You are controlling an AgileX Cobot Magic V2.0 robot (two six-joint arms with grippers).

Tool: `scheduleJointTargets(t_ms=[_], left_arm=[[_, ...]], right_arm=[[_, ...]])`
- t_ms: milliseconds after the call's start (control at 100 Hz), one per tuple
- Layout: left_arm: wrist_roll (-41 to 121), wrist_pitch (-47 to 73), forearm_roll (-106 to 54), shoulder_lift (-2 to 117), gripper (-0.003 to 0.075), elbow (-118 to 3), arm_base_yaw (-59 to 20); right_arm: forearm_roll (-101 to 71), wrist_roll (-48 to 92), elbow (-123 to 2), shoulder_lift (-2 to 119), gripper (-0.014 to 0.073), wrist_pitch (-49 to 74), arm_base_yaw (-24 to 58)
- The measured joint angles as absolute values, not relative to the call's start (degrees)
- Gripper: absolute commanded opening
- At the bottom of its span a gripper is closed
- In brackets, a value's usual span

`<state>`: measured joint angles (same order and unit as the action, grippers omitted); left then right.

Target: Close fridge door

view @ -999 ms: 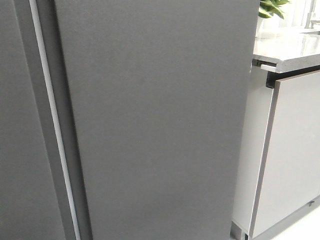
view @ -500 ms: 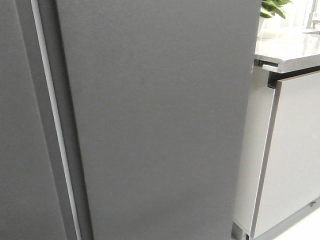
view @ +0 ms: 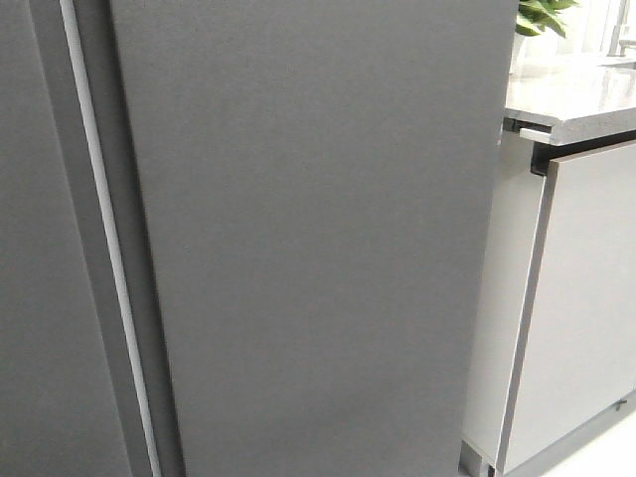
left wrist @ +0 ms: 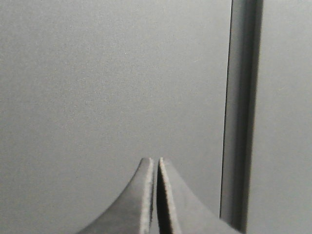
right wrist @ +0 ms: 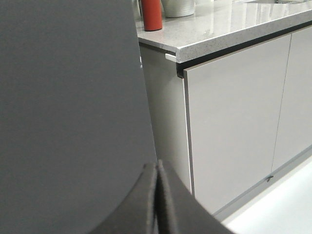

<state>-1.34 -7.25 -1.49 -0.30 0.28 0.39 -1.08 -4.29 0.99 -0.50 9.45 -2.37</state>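
Observation:
The fridge door (view: 318,238) is a tall matte dark-grey panel that fills the middle of the front view. Only its outer face shows, and the white lining is hidden. Neither gripper shows in the front view. In the right wrist view the door (right wrist: 68,97) fills one side, and my right gripper (right wrist: 157,163) is shut and empty, close to the door's edge beside the cabinet. My left gripper (left wrist: 156,160) is shut and empty, close in front of a flat dark-grey panel (left wrist: 107,83) next to a vertical gap (left wrist: 241,112). I cannot tell whether that panel is the door.
Left of the door stands another dark-grey panel (view: 40,298) edged by a pale strip (view: 109,258). To the right are a pale stone counter (view: 576,94), a plant (view: 542,15) and light-grey cabinet doors (view: 591,298). A red bottle (right wrist: 151,14) stands on the counter (right wrist: 229,22).
The door and counter have shifted very slightly to the right in the front view. Nothing else has visibly changed.

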Motion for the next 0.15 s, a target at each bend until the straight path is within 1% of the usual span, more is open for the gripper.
scheduleJointTargets(t_ms=[150], left_arm=[[-1.3, -7.2, -1.5, -0.3, -0.002, 0.3, 0.4]], right_arm=[[-1.1, -4.3, 1.0, -0.5, -0.0046, 9.4, -2.4]])
